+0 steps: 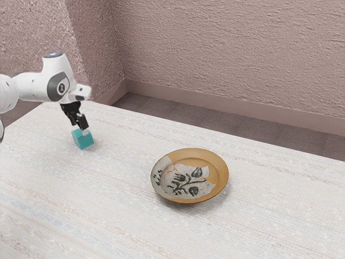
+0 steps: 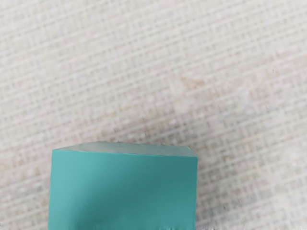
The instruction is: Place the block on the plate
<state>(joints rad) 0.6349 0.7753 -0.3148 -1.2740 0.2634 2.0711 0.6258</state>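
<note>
Teal on its visible faces, the block (image 1: 82,140) is sitting on the pale table (image 1: 124,189), well apart from the plate (image 1: 218,167) and toward the exterior view's left. Black in finish, the gripper (image 1: 83,130) is pointing down at the block's top, its tips standing at or just over the upper face, and whether it is gripping or standing apart I am not managing to tell. Ochre-rimmed and bearing dark leafy figures on a pale patch, the plate is lying face up, holding nothing.
</note>
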